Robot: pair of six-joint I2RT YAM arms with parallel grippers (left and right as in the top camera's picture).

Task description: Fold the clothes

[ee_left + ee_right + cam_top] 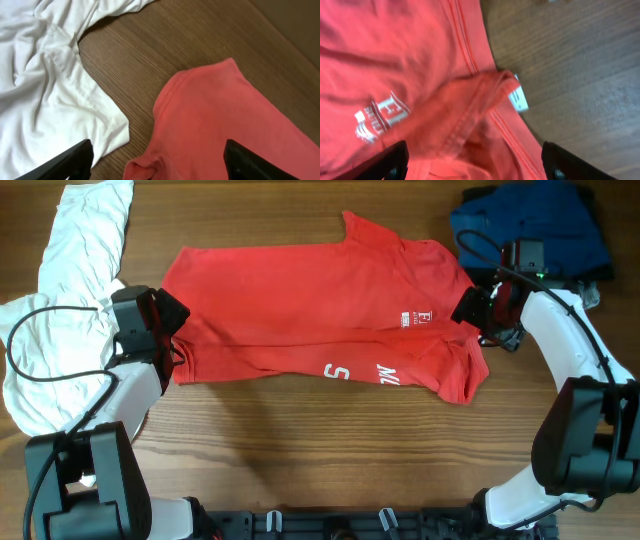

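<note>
One red T-shirt (pixel 300 300) lies spread on the surface (pixel 300 450), its lower edge doubled over, between two hands. The left hand (pixel 168 325) hangs over one end of it, fingers apart and holding nothing. One crumpled white shirt (pixel 70 280) lies just outward of that hand. The right hand (pixel 470 308) hangs over the opposite end, fingers apart and empty. One dark blue garment (pixel 530 225) lies just beyond it.
</note>
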